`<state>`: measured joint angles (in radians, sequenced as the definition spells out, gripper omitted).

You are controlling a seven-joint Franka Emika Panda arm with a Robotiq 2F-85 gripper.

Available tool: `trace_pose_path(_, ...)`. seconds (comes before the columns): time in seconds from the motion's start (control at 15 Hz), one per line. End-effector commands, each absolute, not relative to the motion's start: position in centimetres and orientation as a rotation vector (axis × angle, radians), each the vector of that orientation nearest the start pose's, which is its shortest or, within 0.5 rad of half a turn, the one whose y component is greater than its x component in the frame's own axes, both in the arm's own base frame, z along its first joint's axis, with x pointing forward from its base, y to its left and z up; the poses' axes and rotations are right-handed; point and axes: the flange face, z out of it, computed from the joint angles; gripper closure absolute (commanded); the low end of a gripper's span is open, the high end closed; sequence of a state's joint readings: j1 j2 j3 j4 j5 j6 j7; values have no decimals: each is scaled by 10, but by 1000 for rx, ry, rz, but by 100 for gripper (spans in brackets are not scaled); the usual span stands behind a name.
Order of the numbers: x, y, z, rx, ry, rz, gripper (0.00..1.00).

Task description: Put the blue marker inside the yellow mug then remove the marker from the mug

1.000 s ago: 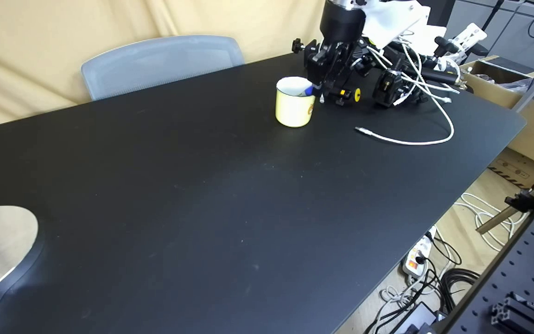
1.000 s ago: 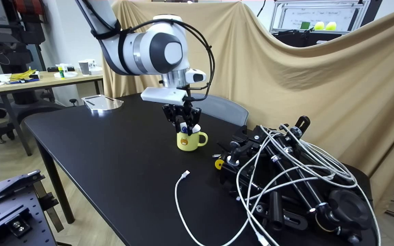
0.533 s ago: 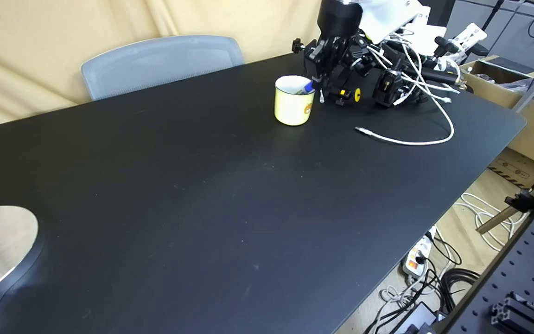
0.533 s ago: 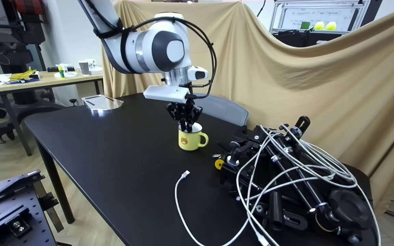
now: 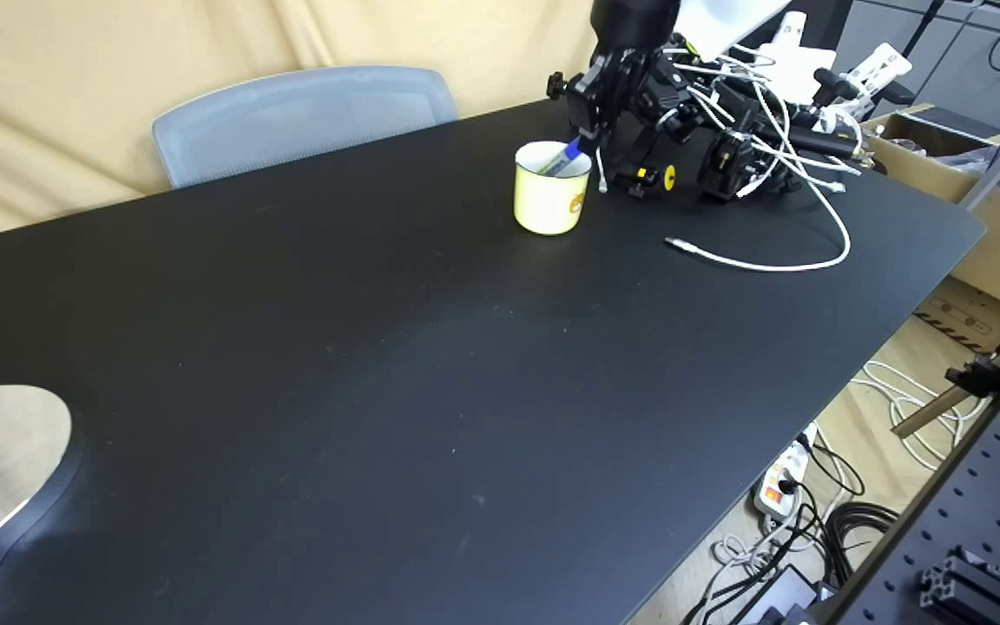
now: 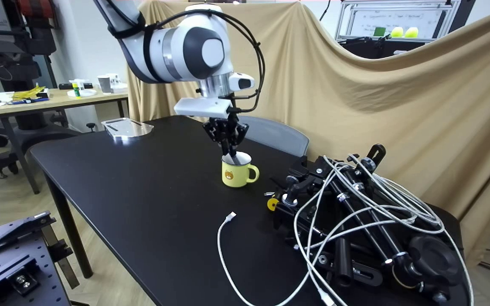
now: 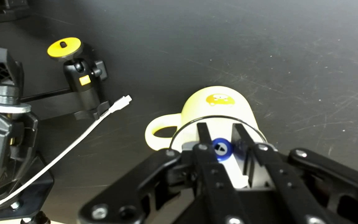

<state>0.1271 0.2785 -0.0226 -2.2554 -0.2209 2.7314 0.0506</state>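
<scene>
The yellow mug (image 5: 547, 205) stands upright on the black table. It also shows in an exterior view (image 6: 235, 175) and in the wrist view (image 7: 221, 101). The blue marker (image 5: 562, 160) leans tilted, its lower part inside the mug and its blue end up at the rim. In the wrist view the marker's round blue end (image 7: 222, 149) sits between the fingers. My gripper (image 7: 220, 125) is shut on the marker's blue end, just above the mug opening. In an exterior view the gripper (image 6: 229, 149) hides the blue end, and a pale part of the marker shows below it.
Black clamp arms and mounts (image 6: 355, 221) with white cables (image 5: 778, 268) lie beside the mug, on its handle side. A mount with a yellow disc (image 7: 64, 47) is near the handle. A silver plate (image 5: 5, 443) lies at the far end. A grey chair (image 5: 309, 121) stands behind the table.
The fingers have closed on the marker, then the gripper has risen a little. The marker has come up with it and more of it shows at the rim. The mug shifted slightly earlier.
</scene>
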Motion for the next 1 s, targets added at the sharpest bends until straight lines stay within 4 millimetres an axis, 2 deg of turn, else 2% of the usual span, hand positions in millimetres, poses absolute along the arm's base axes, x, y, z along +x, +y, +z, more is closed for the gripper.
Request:
trace_pose_path(0.0,529,78,290,-3204,-441,-361,94)
trace_pose_path(0.33,495,102,316,-3201,-592,-406,94)
trace_pose_path(0.67,468,125,321,-3226,-742,-479,94)
trace_pose_path(0.93,456,141,317,-3232,-824,-501,94)
